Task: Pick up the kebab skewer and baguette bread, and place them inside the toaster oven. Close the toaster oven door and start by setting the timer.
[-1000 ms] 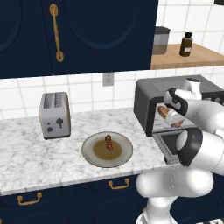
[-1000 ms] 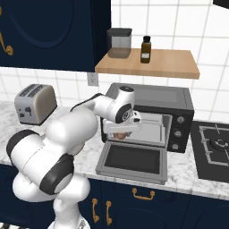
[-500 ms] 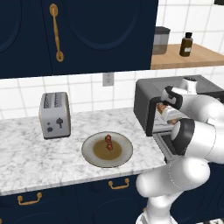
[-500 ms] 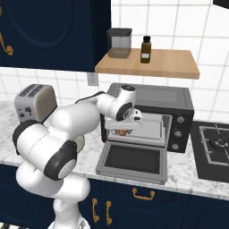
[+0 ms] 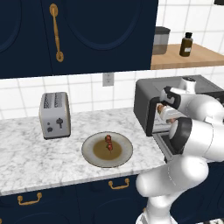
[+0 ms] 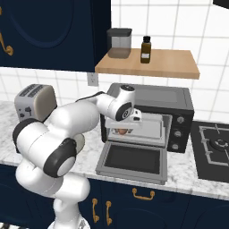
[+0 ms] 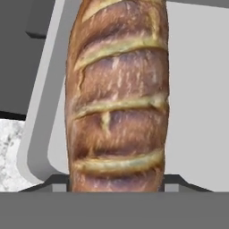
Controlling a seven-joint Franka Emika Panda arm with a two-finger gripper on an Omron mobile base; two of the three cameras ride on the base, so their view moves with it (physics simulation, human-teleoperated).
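Observation:
The toaster oven (image 6: 179, 96) stands on the counter with the toaster oven door (image 6: 132, 161) dropped flat. My gripper (image 6: 122, 130) reaches into its mouth from the left, shut on the baguette bread (image 7: 116, 98), a tan scored loaf hanging just above the light grey oven tray (image 7: 197, 112). Both fingertips (image 7: 56, 182) hug the loaf's sides. From the left base view, the gripper (image 5: 164, 114) sits inside the oven (image 5: 144, 94) opening with a bit of baguette (image 5: 160, 107) showing. The kebab skewer (image 5: 108, 143) lies on a round plate (image 5: 94, 158) left of the oven.
A silver two-slot toaster (image 5: 54, 116) stands at the counter's left. Above the oven, a wooden shelf (image 6: 170, 65) carries a jar (image 6: 119, 42) and a dark bottle (image 6: 146, 48). A stove burner (image 6: 217, 144) lies to the right. Navy cabinets hang overhead.
The hand with the loaf has pushed a little deeper into the oven mouth and the elbow has swung. Skewer and plate stay put.

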